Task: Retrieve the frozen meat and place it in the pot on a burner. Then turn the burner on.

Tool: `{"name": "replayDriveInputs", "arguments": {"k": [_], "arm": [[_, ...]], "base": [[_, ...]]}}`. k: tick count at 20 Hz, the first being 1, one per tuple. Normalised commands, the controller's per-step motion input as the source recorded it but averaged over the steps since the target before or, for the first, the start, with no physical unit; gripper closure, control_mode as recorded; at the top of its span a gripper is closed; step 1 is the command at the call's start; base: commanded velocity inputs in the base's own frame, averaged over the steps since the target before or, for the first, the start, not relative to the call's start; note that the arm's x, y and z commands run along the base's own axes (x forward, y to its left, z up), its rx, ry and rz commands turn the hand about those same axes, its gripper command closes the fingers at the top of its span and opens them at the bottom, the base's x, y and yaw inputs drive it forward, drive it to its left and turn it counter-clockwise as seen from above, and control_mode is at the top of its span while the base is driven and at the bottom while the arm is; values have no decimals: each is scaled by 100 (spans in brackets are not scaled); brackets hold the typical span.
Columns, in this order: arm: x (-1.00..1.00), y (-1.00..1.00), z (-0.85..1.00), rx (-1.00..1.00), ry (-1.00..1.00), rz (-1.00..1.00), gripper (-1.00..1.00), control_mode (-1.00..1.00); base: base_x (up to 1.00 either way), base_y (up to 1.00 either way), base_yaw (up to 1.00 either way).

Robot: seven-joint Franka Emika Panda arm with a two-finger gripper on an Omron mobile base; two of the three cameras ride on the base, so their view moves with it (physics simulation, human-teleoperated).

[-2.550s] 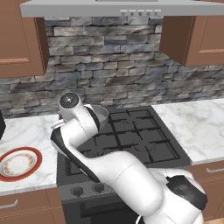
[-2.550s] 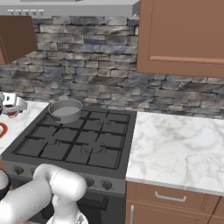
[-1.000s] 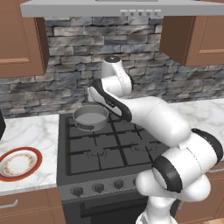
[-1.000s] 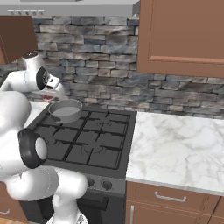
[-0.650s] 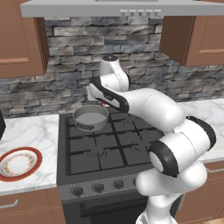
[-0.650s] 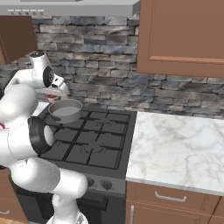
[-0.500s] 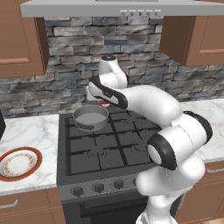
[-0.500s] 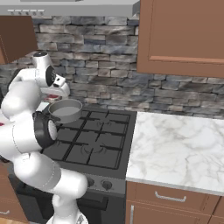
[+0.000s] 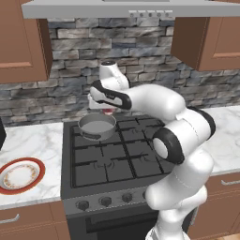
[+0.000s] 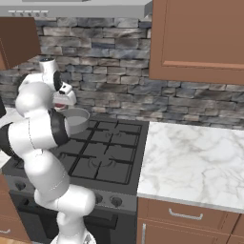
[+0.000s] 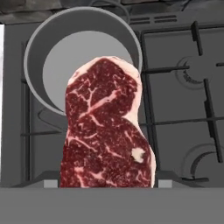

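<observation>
The stove [image 9: 112, 159] is sitting between two stretches of marble bench [image 10: 190, 157], with its row of knobs [image 9: 105, 201] running along the front edge. The white arm [image 9: 154, 101] is reaching over the back left burner, where the pot [image 9: 97, 126] is standing with its inside bare. Off on the left bench, a plate [image 9: 19, 174] is lying well apart from the work.

The claw [image 9: 108, 110] is grasping the meat [image 11: 107, 127], which is hanging just above the pot's right rim; in the hand view the slab is covering the pot's near edge, so it is probably not yet centred over the opening.

The step in hand appears to be carrying the meat to the pot. The next move likely calls for shifting slightly toward the pot's middle, lowering, then letting go, before going to the knobs to light the burner.
</observation>
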Motion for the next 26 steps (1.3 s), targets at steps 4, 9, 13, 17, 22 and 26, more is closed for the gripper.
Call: {"name": "replayDriveInputs", "arguments": {"k": [4,9,13,17,22,26], "arm": [[29,6,-6,0,0,0,100,-100],[35,10,-11,0,0,0,100,-100],[35,10,-19,0,0,0,100,-100],[37,12,-30,0,0,0,100,-100],[26,3,-33,0,1,0,100,-100],[3,0,-23,0,5,0,100,-100]], "base": [[0,0,0],[0,0,0],[0,0,0],[0,0,0],[0,0,0],[0,0,0]]}}
